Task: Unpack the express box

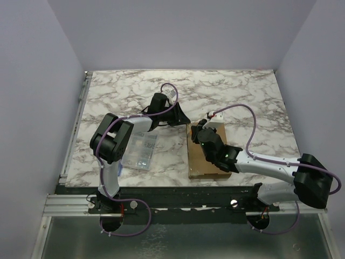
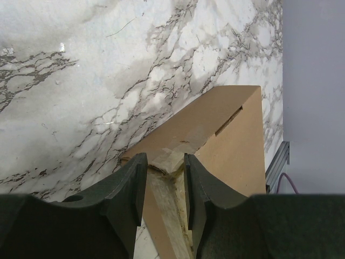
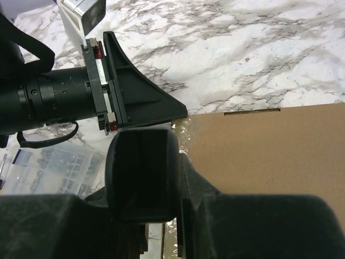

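Observation:
The express box [image 1: 198,164] lies flat and closed on the marble table, a brown cardboard mailer with clear tape along its left edge. My left gripper [image 1: 185,123] reaches in from the left to the box's far left corner. In the left wrist view its jaws [image 2: 165,162] stand narrow, closed around the taped corner of the box [image 2: 232,135]. My right gripper [image 1: 197,134] sits just beside it over the box's left edge. In the right wrist view, the right gripper [image 3: 172,148] is closed on a black object over the taped edge of the box [image 3: 269,151], with the left gripper's finger [image 3: 145,97] touching the corner just beyond.
A clear plastic organizer case [image 1: 141,151] of small parts lies left of the box, under the left arm, and shows again in the right wrist view [image 3: 48,170]. Metal rails run along the table's left side [image 1: 73,140] and near edge [image 1: 178,202]. Pale walls enclose the table.

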Robot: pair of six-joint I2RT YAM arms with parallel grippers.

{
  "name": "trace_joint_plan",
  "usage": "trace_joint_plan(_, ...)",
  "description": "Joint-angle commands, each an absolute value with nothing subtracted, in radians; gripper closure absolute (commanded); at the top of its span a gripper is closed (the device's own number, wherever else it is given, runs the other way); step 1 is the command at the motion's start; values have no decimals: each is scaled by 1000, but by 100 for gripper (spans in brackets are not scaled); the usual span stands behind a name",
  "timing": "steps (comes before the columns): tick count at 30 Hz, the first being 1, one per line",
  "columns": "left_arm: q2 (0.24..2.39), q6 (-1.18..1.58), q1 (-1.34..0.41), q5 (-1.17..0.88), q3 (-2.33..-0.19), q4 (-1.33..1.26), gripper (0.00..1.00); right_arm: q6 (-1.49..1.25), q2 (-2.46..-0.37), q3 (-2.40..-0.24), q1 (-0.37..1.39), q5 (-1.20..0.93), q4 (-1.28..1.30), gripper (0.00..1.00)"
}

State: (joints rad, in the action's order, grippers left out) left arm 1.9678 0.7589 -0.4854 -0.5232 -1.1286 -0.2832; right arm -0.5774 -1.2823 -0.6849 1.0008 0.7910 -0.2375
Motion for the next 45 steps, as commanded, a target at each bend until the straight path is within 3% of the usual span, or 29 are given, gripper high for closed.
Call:
trace_joint_plan(1,2002,747,-478,-471,-1108,-267,62,-595,-1304,-673,1010,777,-239,99)
trace_joint_plan(6,2003,753,-479,-454,-1099,-268,62,-607,-1308,-701,1040,786,-170,99)
trace_joint_plan(13,2009,761,-479,-418,-1088,-270,63,-778,-1362,-832,1147,883,207,99)
trace_joint_plan(24,2017,750,-477,-387,-1092,-260,63,-1008,-1439,-975,1316,968,570,100)
trace_joint_plan(26,2005,742,-476,-392,-1102,-250,60,-996,-1442,-957,1316,983,538,100)
trace_joint_plan(30,1918,663,-463,-355,-1141,-144,39,-861,-1432,-923,1315,1043,412,100)
trace_joint_plan(36,1732,631,-416,-262,-1136,42,22,-588,-1408,-854,1255,998,100,100)
trace_joint_plan(45,1729,713,-428,-443,-1062,41,24,-288,-1441,-810,1095,834,-263,100)
